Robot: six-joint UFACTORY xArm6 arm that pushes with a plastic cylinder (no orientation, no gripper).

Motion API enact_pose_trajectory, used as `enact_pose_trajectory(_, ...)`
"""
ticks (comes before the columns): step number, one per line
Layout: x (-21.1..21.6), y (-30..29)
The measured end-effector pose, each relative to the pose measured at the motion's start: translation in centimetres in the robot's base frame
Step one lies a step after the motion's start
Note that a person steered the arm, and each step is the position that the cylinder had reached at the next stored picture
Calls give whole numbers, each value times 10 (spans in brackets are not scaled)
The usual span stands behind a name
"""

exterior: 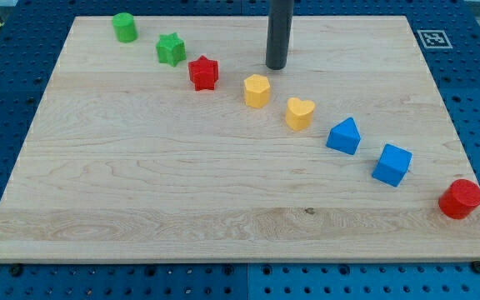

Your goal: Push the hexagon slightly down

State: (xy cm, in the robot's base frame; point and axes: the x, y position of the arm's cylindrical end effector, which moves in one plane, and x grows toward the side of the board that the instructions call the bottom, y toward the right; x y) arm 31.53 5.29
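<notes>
The yellow hexagon (257, 90) sits on the wooden board (140, 183), in the upper middle of the view. My tip (277, 67) rests on the board just above and to the right of the hexagon, a small gap apart from it. A yellow heart (299, 112) lies to the hexagon's lower right. A red star (203, 72) lies to its upper left.
A diagonal row runs from the view's top left to bottom right: green cylinder (125, 27), green star (171, 49), then the red star, yellow blocks, blue triangle (344, 136), blue cube (392, 164) and red cylinder (461, 198) near the board's right edge.
</notes>
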Motion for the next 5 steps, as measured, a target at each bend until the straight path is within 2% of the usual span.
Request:
enact_pose_trajectory(1,-5,0)
enact_pose_trajectory(2,-40,0)
enact_pose_trajectory(4,-39,-15)
enact_pose_trajectory(5,-23,-25)
